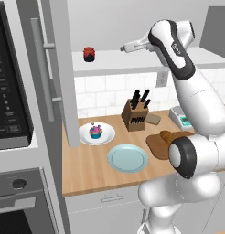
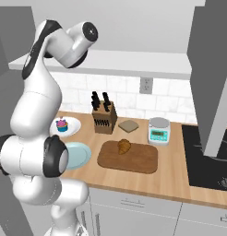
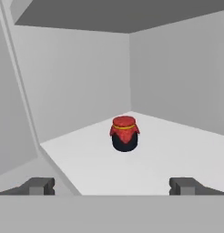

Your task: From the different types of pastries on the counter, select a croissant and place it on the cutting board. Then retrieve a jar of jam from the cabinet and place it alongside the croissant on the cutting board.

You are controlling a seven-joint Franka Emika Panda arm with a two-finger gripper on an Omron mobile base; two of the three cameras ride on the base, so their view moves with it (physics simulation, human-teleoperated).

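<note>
The jar of jam [image 3: 124, 134], dark with a red cloth top, stands on the white shelf [image 3: 168, 150] of the open cabinet [image 1: 132, 61]. From the left base view the jar of jam [image 1: 89, 54] sits at the shelf's left end. My gripper [image 1: 123, 48] is level with it, to its right and pointing at it. In the hand view the gripper [image 3: 112, 186] is open, short of the jar, with nothing between its fingertips [image 3: 38, 185]. The croissant [image 2: 124, 146] lies on the dark cutting board [image 2: 143, 161] on the counter [image 2: 170, 177]. The cupcake [image 1: 95, 132] sits on a white plate [image 1: 107, 137].
The open cabinet door [image 1: 45, 68] with its bar handle stands left of the shelf. A knife block [image 1: 135, 116], a light blue plate [image 1: 128, 157] and a kitchen scale [image 2: 158, 130] are on the counter. A stovetop [image 2: 207, 156] lies to the right, and a microwave [image 1: 9, 91] at far left.
</note>
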